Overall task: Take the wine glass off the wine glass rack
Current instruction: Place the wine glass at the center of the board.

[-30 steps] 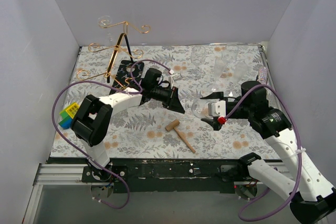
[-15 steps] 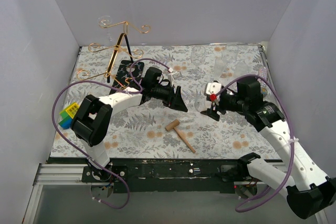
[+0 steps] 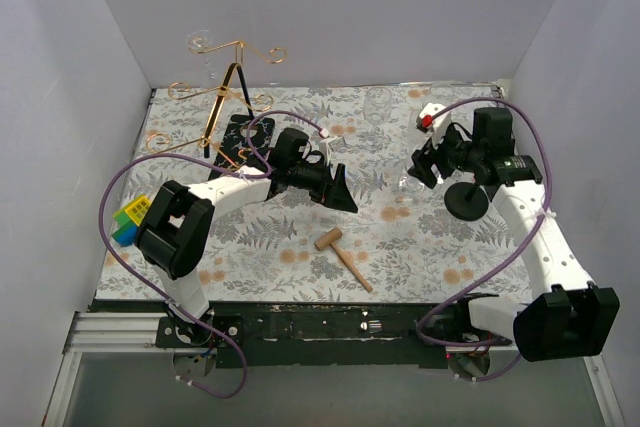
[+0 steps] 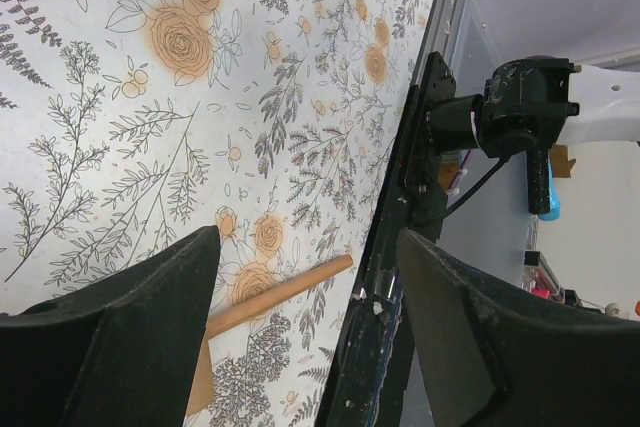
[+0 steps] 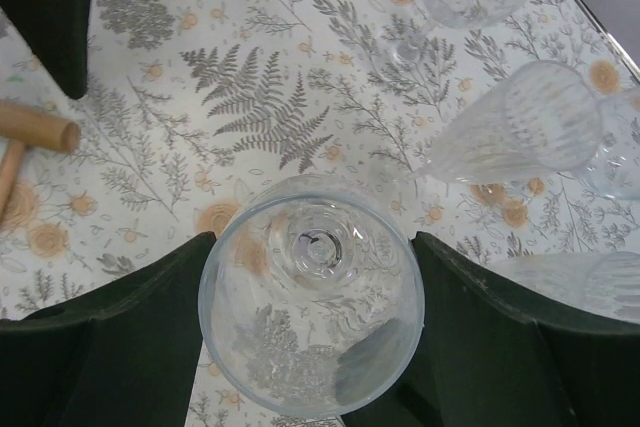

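The gold wire wine glass rack (image 3: 222,97) stands at the back left on its black base, and a clear glass (image 3: 203,45) hangs from its top arm. My right gripper (image 3: 420,162) is at the right middle of the table, shut on the bowl of a clear wine glass (image 3: 408,183). In the right wrist view both fingers press the sides of that wine glass (image 5: 310,327), which I see upright from above with the right gripper (image 5: 312,247) around it. My left gripper (image 3: 338,187) is open and empty over the table's middle, and in its own view the left gripper (image 4: 305,247) has the mallet's handle and the table's black front edge below, between its fingers.
Several clear ribbed glasses (image 3: 430,112) crowd the back right, and one ribbed glass (image 5: 520,132) is just beyond the held one. A wooden mallet (image 3: 340,252) lies near the front middle. Coloured blocks (image 3: 130,217) sit at the left edge.
My left gripper has opened where it is. My right arm has swung from the table's middle toward the back right, taking the wine glass with it.
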Robot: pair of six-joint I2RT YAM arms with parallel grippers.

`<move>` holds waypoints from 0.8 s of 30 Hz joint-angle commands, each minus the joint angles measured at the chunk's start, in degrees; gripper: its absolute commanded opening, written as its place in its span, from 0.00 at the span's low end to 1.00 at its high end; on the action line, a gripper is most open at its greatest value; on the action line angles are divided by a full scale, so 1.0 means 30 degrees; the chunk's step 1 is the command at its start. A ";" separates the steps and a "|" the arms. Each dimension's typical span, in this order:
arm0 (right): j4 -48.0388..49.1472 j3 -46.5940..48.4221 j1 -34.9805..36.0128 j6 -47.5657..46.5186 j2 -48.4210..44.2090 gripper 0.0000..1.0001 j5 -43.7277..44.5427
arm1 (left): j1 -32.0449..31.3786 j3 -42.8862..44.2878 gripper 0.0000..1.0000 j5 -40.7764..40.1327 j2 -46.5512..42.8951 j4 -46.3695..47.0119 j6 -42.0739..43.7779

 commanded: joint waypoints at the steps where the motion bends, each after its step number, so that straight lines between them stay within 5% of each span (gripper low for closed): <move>1: 0.1612 0.1813 -0.0967 0.0088 0.0909 0.43 -0.0772 | 0.0251 0.0124 0.71 -0.0103 -0.0609 0.0335 0.0371; 24: 0.3987 0.3190 -0.1174 0.2226 0.5392 0.42 -0.0159 | 0.0251 0.0271 0.72 0.0014 -0.0609 0.0217 0.0488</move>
